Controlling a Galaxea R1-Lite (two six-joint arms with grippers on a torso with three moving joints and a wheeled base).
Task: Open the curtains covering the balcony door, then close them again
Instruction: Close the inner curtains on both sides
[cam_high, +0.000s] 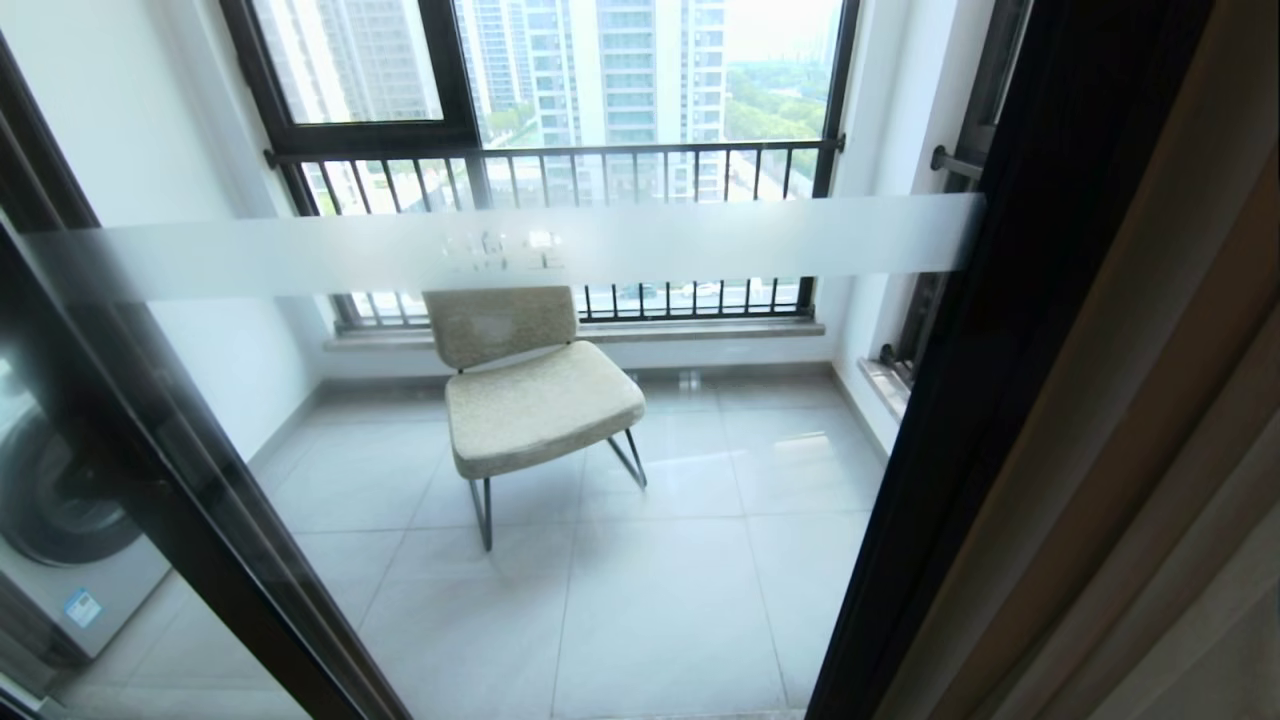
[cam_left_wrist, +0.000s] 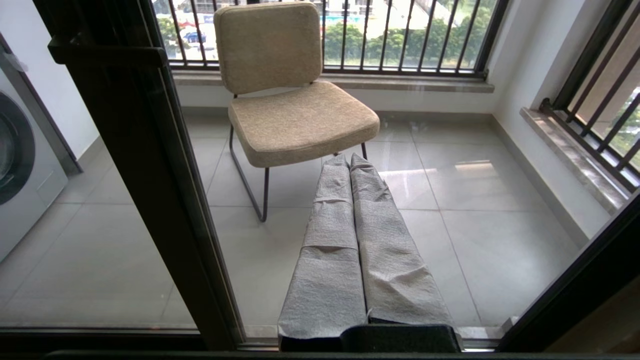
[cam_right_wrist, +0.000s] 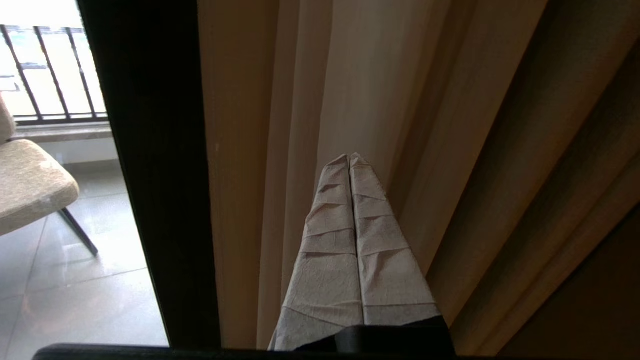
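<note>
The balcony door (cam_high: 560, 250) is glass with a black frame and a frosted stripe across it, filling most of the head view. Pleated beige curtains (cam_high: 1150, 430) hang bunched at the right, beside the door's black upright, leaving the glass uncovered. My right gripper (cam_right_wrist: 350, 156) is shut, its grey-wrapped fingers pressed together and pointing at the curtain folds (cam_right_wrist: 380, 100) close ahead, nothing held. My left gripper (cam_left_wrist: 349, 157) is shut and empty too, pointing at the glass (cam_left_wrist: 450, 210) low down. Neither arm shows in the head view.
Behind the glass a beige chair (cam_high: 530, 390) stands on the tiled balcony floor before a black-framed window with railing bars (cam_high: 560, 170). A washing machine (cam_high: 60, 520) sits at the left behind the door's black frame post (cam_left_wrist: 150, 175).
</note>
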